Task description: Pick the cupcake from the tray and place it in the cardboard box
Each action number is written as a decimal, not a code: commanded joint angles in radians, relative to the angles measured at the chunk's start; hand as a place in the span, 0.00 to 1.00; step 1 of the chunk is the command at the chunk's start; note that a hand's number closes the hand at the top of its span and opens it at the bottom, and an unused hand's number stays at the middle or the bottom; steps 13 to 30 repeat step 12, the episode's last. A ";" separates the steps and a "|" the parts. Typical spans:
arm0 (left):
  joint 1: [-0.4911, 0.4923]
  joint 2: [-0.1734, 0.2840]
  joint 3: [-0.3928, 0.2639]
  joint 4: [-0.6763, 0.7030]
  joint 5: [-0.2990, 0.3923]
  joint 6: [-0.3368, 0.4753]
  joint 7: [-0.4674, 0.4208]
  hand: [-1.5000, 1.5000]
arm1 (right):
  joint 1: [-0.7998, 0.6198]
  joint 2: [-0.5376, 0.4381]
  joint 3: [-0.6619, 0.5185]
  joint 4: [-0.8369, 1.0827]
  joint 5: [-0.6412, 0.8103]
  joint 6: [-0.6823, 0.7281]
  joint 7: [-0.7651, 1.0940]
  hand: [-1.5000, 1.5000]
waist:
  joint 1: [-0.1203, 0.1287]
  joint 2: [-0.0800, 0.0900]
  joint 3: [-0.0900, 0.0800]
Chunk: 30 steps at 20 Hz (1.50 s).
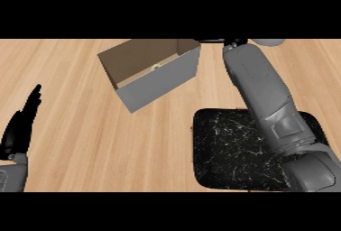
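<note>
Cardboard box (pixel 149 72) near the worktop (pixel 86 149) far edge; black tray (pixel 230 149) at near-right. Left hand (pixel 23 124) rests open, near-left edge. Right arm (pixel 263 90) extends beyond far edge; hand state cannot be told; cupcake appears to be inside the box.

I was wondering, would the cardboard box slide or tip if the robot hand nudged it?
The cardboard box looks thin-walled and nearly empty, so probably light and apt to slide on the smooth wooden counter. It stands tall with an open top, so a high push might tip it.
</note>
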 commanded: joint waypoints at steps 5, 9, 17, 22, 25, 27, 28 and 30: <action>0.057 0.023 0.035 -0.034 0.014 -0.014 -0.002 0.50 | 0.209 -0.129 0.014 -0.168 -0.031 0.158 -0.019 0.00 | -0.041 -0.016 0.000; 0.085 0.005 0.019 -0.119 0.007 -0.010 0.057 0.50 | 0.301 -0.211 0.039 -0.276 -0.045 0.303 0.049 0.00 | -0.042 -0.020 0.000; 0.045 0.002 0.036 0.019 -0.003 0.009 -0.012 0.50 | 0.423 -0.206 0.087 -0.419 -0.041 0.354 0.075 0.00 | -0.053 -0.017 -0.001; 0.045 0.002 0.036 0.019 -0.003 0.009 -0.012 0.50 | 0.423 -0.206 0.087 -0.419 -0.041 0.354 0.075 0.00 | -0.053 -0.017 -0.001; 0.045 0.002 0.036 0.019 -0.003 0.009 -0.012 0.50 | 0.423 -0.206 0.087 -0.419 -0.041 0.354 0.075 0.00 | -0.053 -0.017 -0.001; 0.045 0.002 0.036 0.019 -0.003 0.009 -0.012 0.50 | 0.423 -0.206 0.087 -0.419 -0.041 0.354 0.075 0.00 | -0.053 -0.017 -0.001; 0.045 0.002 0.036 0.019 -0.003 0.009 -0.012 0.50 | 0.423 -0.206 0.087 -0.419 -0.041 0.354 0.075 0.00 | -0.053 -0.017 -0.001; 0.045 0.002 0.036 0.019 -0.003 0.009 -0.012 0.50 | 0.423 -0.206 0.087 -0.419 -0.041 0.354 0.075 0.00 | -0.053 -0.017 -0.001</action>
